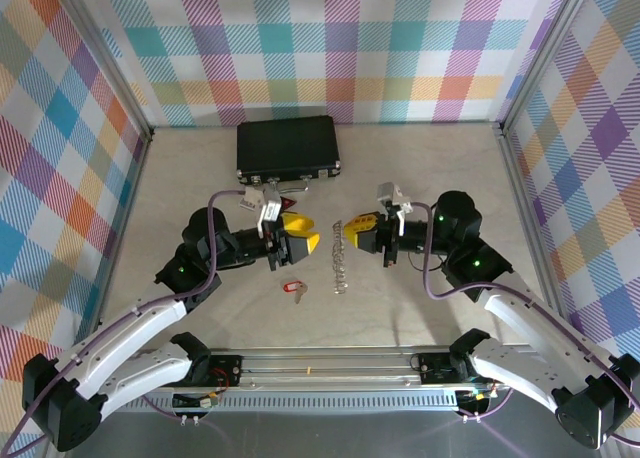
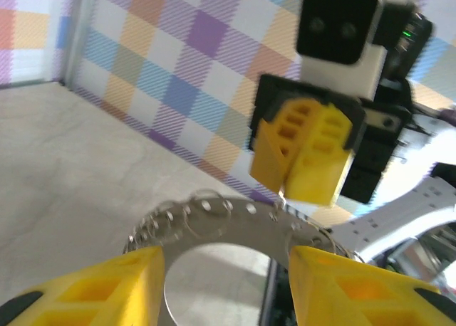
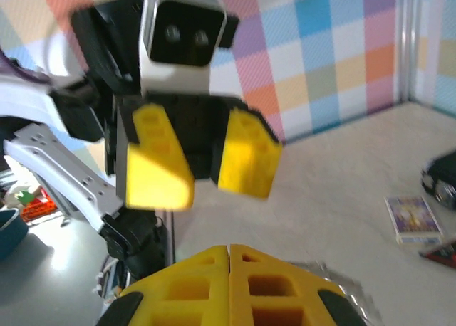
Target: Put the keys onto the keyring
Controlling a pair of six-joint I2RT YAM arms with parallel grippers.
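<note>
the keys (image 1: 296,290) lie flat on the table (image 1: 180,178) nearest the bases, red tag left, silver key right; just beyond, the keyring (image 1: 340,268) hangs edge-on, long axis near to far, pinched by the closed right gripper (image 1: 345,236); the left wrist view shows it face-on, a toothed circle between the left gripper's (image 1: 312,242) parted fingers (image 2: 121,287); farthest, the black case (image 1: 288,148) lies shut, a small card (image 3: 413,218) near it

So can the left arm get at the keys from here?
Probably yes: the keys lie bare on the table just nearer than the left gripper, whose jaws stand open; the keyring is off to the side.
</note>
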